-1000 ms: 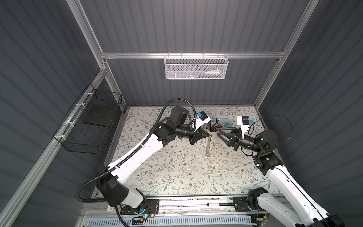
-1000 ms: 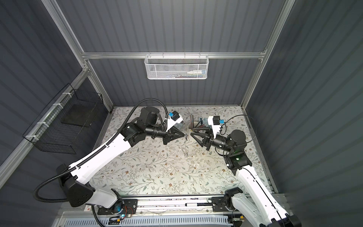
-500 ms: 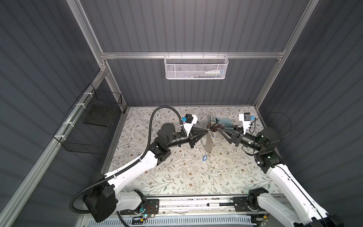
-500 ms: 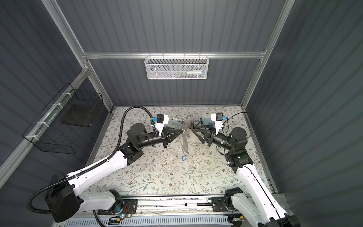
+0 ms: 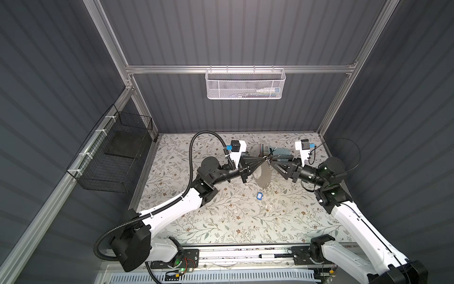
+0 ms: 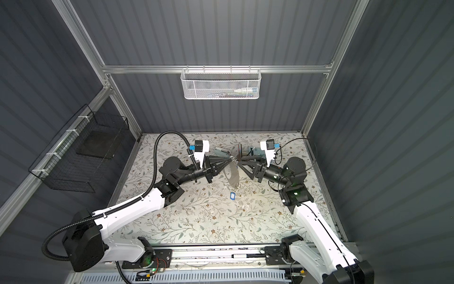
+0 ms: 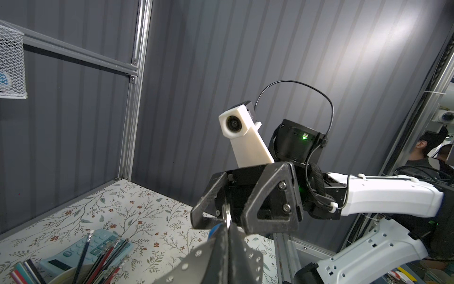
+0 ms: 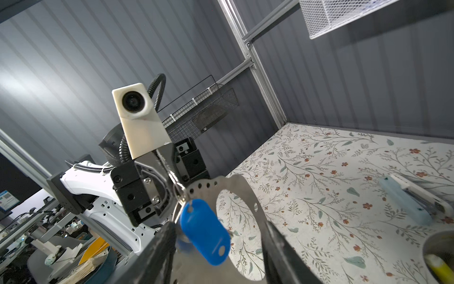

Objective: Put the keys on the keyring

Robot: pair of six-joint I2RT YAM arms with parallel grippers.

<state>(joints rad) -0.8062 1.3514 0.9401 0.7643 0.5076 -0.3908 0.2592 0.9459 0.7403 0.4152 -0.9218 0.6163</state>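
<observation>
Keyring hangs pinched in the closed left claw; right claw gapes around the key dangling from it, gripping nothing.

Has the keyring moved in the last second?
Yes. The keyring, held by the left gripper, has turned: an edge-on sliver then, a broad oval now, its top slightly nearer the back wall.

The left fingers are pinched together, tips nearly meeting the spread right fingers.
</observation>
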